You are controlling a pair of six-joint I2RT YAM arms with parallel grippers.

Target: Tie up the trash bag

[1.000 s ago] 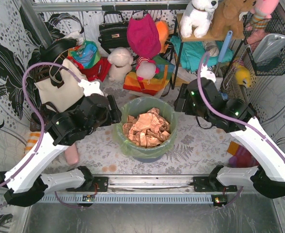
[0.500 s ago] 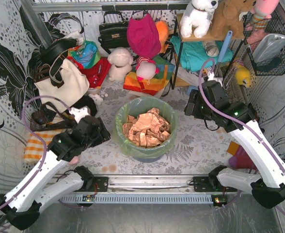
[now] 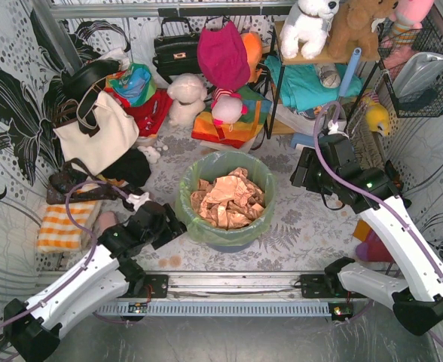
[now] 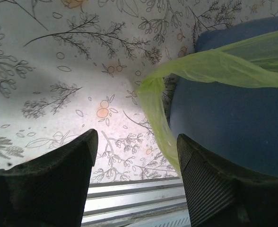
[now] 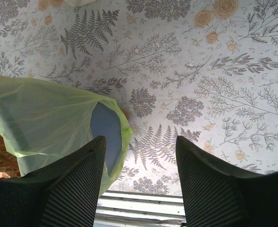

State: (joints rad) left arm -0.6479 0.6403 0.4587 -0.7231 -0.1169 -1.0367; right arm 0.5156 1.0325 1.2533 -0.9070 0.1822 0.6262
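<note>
Blue bin (image 4: 233,118) on floral table (image 3: 306,226)

The left arm (image 3: 78,290), lower left of the overhead frame, and the right arm (image 3: 402,241), lower right, have glossy white link shells joined by black joint housings. A thin purple cable (image 3: 72,219) loops along each. In the wrist views the left gripper (image 4: 136,139) and right gripper (image 5: 140,140) show broad black fingers (image 4: 49,184) with finely ribbed pads.

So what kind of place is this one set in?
Likely a staged mock-home robot cell: floral-print sheeting covers floor and walls, plush toys and handbags are heaped behind the trash bag.
</note>
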